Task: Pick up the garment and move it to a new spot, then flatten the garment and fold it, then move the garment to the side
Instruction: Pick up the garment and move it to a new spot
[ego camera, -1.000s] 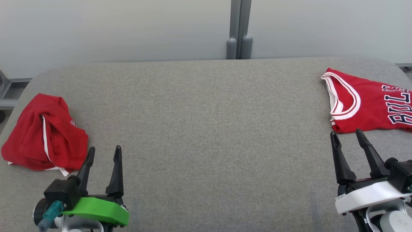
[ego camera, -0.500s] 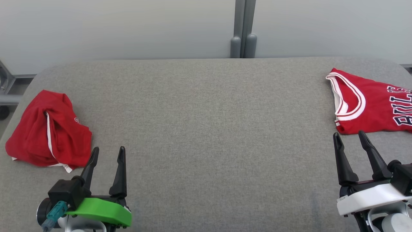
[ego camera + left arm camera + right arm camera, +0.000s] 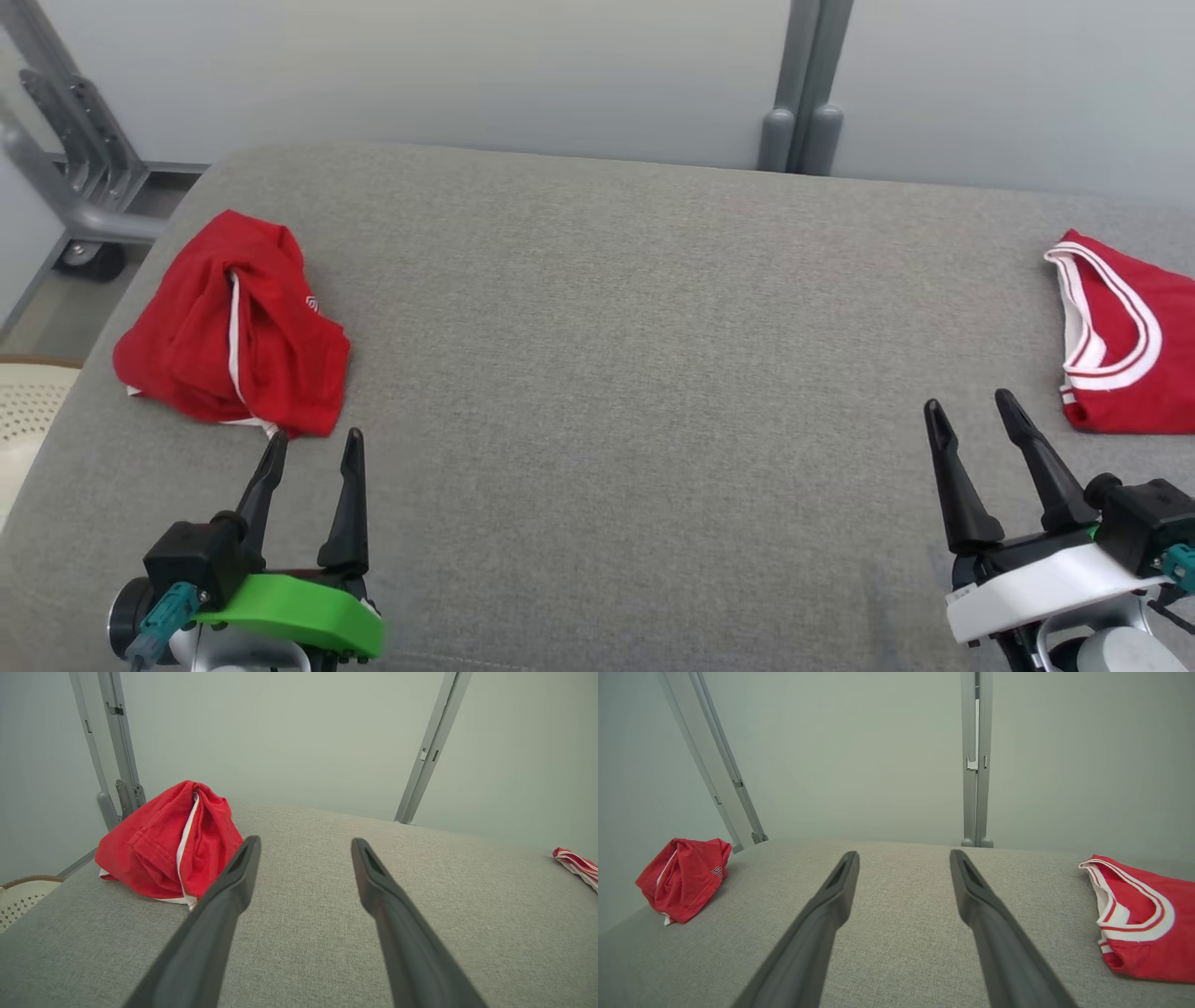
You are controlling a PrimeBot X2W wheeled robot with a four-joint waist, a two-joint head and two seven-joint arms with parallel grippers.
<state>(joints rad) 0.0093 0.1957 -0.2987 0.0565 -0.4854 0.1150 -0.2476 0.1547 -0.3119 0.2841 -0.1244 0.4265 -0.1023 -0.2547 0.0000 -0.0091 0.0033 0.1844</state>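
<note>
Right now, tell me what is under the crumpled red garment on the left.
The garment lies bunched on the grey padded surface, and that grey fabric shows all around its edges. Anything beneath the heap is covered by its folds.

Soft, even light is falling on the surface [image 3: 597, 392], casting faint shadows. Wrist views are skewing the posts [image 3: 719, 770] sideways.

Head high, facing down, wrists low — shared table [image 3: 597, 327]
</note>
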